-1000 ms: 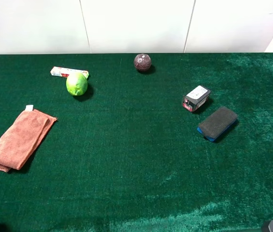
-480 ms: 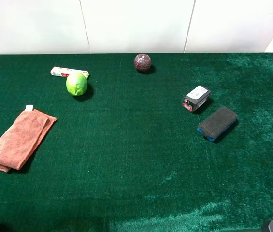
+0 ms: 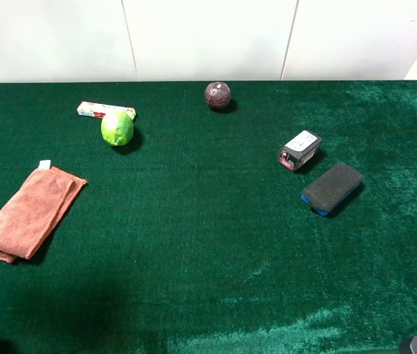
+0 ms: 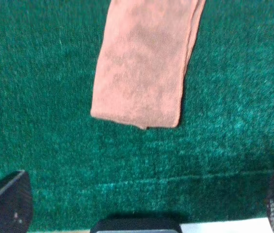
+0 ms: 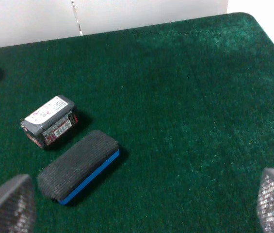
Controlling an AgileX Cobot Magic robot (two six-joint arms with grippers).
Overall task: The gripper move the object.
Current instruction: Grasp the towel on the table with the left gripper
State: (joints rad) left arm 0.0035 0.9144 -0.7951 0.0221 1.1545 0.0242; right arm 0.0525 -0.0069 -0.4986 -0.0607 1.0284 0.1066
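The orange towel [image 3: 29,212] lay at the left of the table [image 3: 208,243], its long axis running straight away from the left gripper [image 4: 141,204], jaws wide apart high above the table, still well away from it; the right gripper [image 5: 140,206] (also spread) hung well apart.

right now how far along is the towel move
Nothing looks done: the towel lies folded flat on the green table, ungripped. In hand: the left end effector hangs open high above the table, well away from the towel's end, not touching it. Left to do: reach, close, lift and move it. The right end effector is open, well away from the sponge block.
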